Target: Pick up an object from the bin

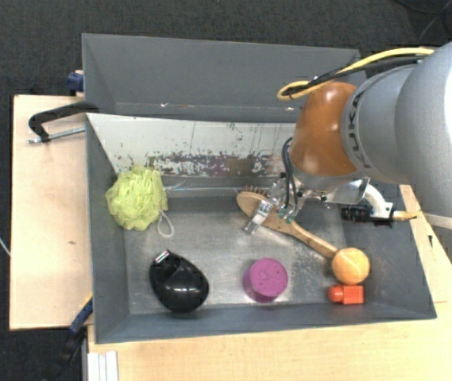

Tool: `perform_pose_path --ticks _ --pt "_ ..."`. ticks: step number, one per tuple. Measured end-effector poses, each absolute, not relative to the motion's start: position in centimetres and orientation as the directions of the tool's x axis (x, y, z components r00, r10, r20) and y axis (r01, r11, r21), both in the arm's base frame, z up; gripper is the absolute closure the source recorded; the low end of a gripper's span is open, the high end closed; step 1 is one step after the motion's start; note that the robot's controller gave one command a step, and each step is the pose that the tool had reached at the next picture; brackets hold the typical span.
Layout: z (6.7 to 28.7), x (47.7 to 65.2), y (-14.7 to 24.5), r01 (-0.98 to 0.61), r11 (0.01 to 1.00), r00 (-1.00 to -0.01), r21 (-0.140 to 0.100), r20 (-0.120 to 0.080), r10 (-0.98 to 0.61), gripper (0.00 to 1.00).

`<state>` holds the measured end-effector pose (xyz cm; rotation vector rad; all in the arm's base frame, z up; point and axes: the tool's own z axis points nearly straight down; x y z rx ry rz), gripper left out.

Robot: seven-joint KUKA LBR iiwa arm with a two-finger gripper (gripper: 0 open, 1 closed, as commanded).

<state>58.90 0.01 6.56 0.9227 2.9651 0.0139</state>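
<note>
My gripper [270, 213] hangs low in the middle right of the bin, below the orange cover on the wrist. It is right over the broad end of a wooden spoon-like stick [303, 235] that lies slanting from the bin's middle down to the right. The stick's far end meets a yellow-orange ball [351, 264]. A small orange block [345, 294] lies just below the ball, near the front right corner. A magenta round cap [265, 279] rests on the floor in front of the gripper.
A yellow-green mesh puff [137, 198] with a cord sits at the left wall. A glossy black rounded thing [179, 283] lies at the front left. A white and black fitting of my wrist hangs by the right wall under the arm.
</note>
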Motion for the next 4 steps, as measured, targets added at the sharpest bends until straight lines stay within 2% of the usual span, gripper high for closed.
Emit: perform_pose_path --ticks 2,3,4 --pt "7.4 58.8 0.1 0.615 0.789 -0.788 0.017 -0.025 0.615 1.0" --pt "9.1 58.3 0.2 0.606 0.796 -0.796 0.006 -0.008 0.606 1.0" --pt "10.5 58.3 0.2 0.599 0.801 -0.801 0.005 -0.005 0.599 1.0"
